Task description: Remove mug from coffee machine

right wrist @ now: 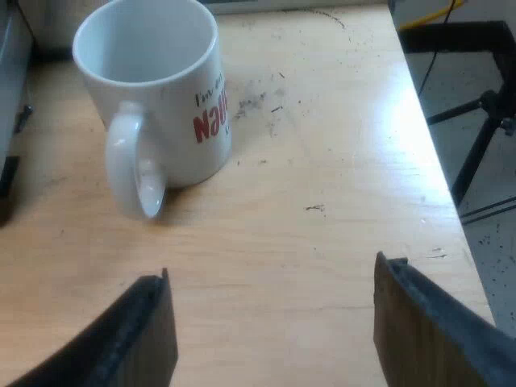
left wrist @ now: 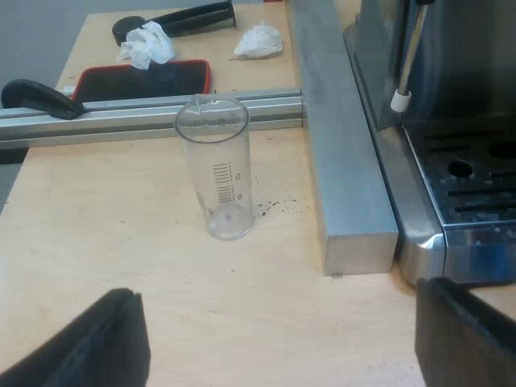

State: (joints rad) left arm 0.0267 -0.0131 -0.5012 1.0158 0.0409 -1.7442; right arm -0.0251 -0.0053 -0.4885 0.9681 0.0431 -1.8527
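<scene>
The mug (right wrist: 161,97) stands upright and empty on the wooden worktop (right wrist: 322,201), white with red lettering on its side. Its handle is turned toward the right gripper (right wrist: 270,290). From that gripper the mug sits at about eleven o'clock, near but apart from it. The right gripper's two black fingers (right wrist: 129,334) are wide apart and hold nothing. A few dark specks lie on the wood just beside the mug. At about two o'clock the worktop ends, and the black legs of a stand (right wrist: 476,153) show on the floor below.

The left gripper (left wrist: 274,322) hangs low over the worktop with its fingers (left wrist: 463,330) also spread wide and empty. At roughly eleven o'clock from it a clear measuring glass (left wrist: 214,173) stands upright and empty, with a printed scale on its wall and a scatter of coffee grounds (left wrist: 278,208) just beside its foot. At about one o'clock a thick metal bar (left wrist: 343,161) lies along the wood, and the coffee machine (left wrist: 419,234) sits touching its far side. The machine's slotted drip tray (left wrist: 476,181) is bare, and the steam wand (left wrist: 407,64) hangs over it. A metal rail (left wrist: 121,117) crosses behind the glass and meets the bar. Beyond the rail lie a black tray with a red rim (left wrist: 145,81), two crumpled tissues (left wrist: 147,44), and a black handle (left wrist: 36,97) that rests on the rail.
</scene>
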